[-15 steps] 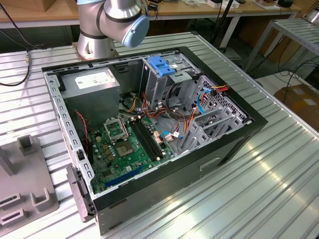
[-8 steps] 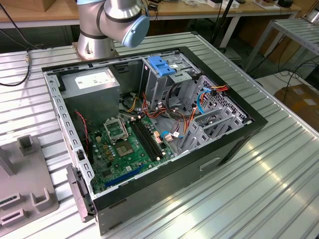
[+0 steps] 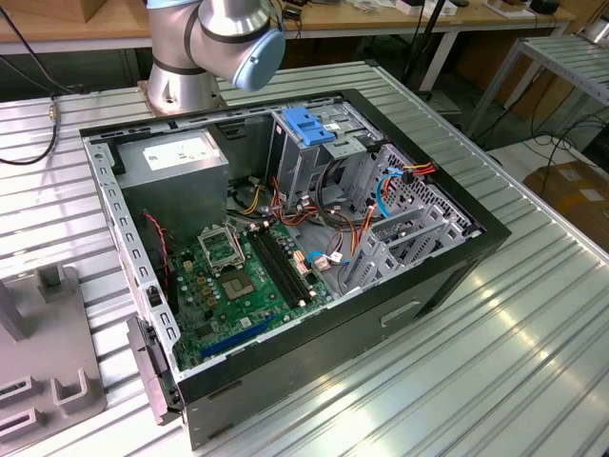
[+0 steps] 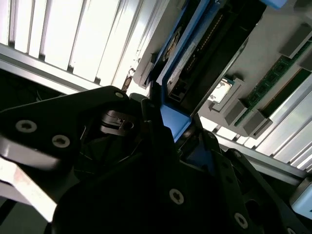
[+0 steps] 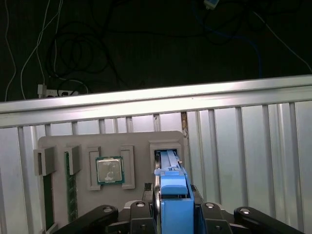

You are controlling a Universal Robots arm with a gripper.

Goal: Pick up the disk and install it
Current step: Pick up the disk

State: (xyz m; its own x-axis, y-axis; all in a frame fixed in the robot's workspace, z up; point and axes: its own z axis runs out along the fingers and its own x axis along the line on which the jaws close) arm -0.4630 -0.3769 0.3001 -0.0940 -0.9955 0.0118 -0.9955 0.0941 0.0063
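gripper [image 5: 174, 217]: jaws are part open around the disk [image 5: 168, 163] | disk is stood edgewise in grey holder [image 5: 136, 141] slot, first wrist view | open computer case [image 3: 428, 286] is seen on bench [image 3: 514, 381], exterior view

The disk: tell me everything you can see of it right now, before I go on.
The disk stands on edge in a slot of a grey holder tray, next to the pocket holding a processor chip. A bright blue plastic frame runs round its edge. In the second wrist view its dark flat body, a pale label strip and a connector row show inside that frame. The claw straddles its near blue end. Whether it is clamped cannot be made out.
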